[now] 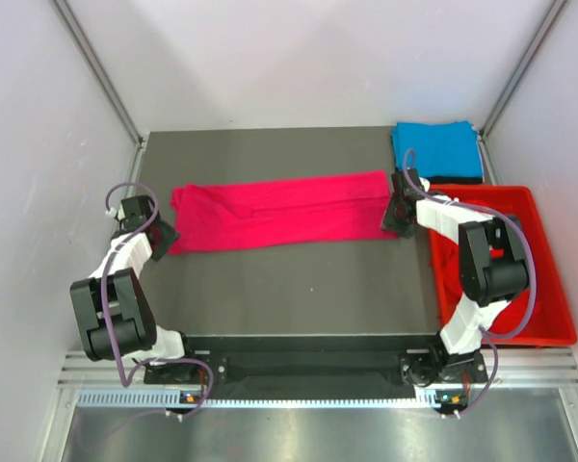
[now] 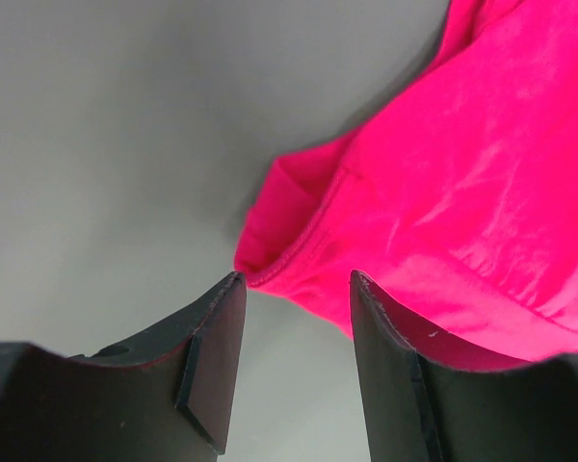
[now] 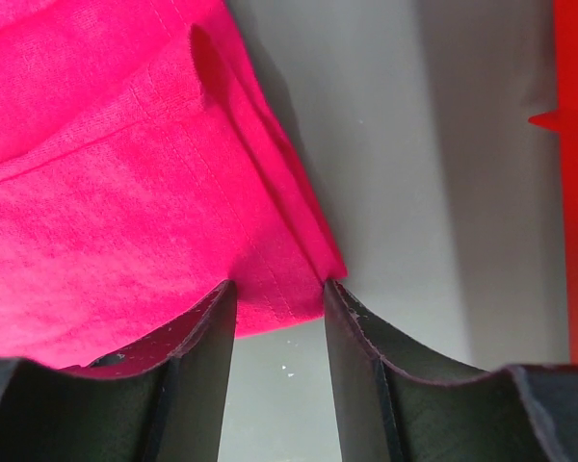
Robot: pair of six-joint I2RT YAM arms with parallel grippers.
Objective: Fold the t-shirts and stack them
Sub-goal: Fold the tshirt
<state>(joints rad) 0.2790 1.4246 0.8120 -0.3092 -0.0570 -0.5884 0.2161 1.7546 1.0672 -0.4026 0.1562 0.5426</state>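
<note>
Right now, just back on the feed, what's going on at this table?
The pink t-shirt lies on the table as a long folded strip, with one arm at each end. The left gripper is open at the left end, and the right gripper is open, its fingers either side of the shirt's right corner. Neither has clamped the cloth yet. A folded blue t-shirt sits at the far right corner, beyond the red crate.

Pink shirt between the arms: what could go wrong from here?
The left gripper is open with only a hem corner of the pink shirt near its gap, so closing may miss or catch one layer. The right gripper, also open, straddles just a thin corner, which might slip. A lopsided grab could fold it crooked.
</note>
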